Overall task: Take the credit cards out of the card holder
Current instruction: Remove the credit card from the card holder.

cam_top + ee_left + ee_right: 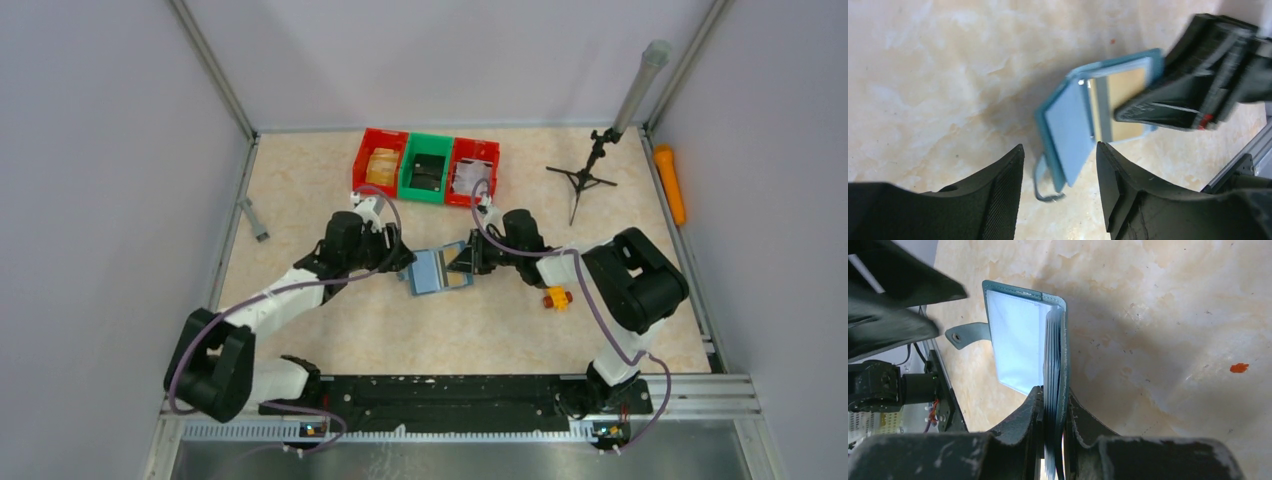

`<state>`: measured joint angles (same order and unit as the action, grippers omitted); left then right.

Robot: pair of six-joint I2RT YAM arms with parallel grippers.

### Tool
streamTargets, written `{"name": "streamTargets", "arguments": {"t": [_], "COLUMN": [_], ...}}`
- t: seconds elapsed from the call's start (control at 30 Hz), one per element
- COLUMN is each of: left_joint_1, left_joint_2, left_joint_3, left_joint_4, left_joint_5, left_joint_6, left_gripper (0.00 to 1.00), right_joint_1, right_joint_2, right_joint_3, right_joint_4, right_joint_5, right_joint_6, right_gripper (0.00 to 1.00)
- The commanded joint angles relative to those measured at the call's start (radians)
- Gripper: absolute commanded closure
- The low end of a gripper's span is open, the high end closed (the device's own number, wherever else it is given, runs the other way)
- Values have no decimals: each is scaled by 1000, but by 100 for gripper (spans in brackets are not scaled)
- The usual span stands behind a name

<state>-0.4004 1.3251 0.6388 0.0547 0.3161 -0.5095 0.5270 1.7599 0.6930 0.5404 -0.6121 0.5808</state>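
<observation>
The teal-blue card holder point(437, 270) stands open on the table between my two grippers. My right gripper point(466, 262) is shut on its right half, clamping the stack of card slots edge-on point(1054, 365). The pale blue inner flap point(1015, 342) spreads to the left, with a strap tab point(965, 333) beside it. My left gripper point(402, 264) is open. In the left wrist view its fingertips point(1020, 155) flank the near corner of the holder point(1070, 132) without touching it. No dark credit cards show; a gold one with a dark stripe shows in the right half.
Two red bins point(381, 160) point(473, 170) flank a green bin point(428, 167) at the back. A yellow-orange toy block point(556, 297) lies right of the holder. A small tripod stand point(588, 172) and an orange cylinder point(670, 184) stand far right. A grey piece point(254, 219) lies at the left.
</observation>
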Motion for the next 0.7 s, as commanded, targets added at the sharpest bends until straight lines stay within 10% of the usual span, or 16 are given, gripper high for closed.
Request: {"name": "streamTargets", "arguments": {"t": [0.0, 0.2, 0.67], "left_joint_1": [-72, -96, -145], "left_joint_2": [-220, -293, 137], "left_joint_3": [-72, -155, 79], "left_joint_4": [102, 273, 82], "left_joint_5": [-94, 48, 49], "left_joint_6": [95, 101, 71], "left_gripper": [40, 34, 71], "right_joint_1": [-2, -1, -18], "right_joint_2": [-41, -6, -28], "right_joint_3": [-2, 51, 44], "right_joint_4": [54, -79, -110], "right_joint_5": [11, 39, 73], "right_joint_6": [1, -43, -47], "right_gripper": [87, 85, 64]}}
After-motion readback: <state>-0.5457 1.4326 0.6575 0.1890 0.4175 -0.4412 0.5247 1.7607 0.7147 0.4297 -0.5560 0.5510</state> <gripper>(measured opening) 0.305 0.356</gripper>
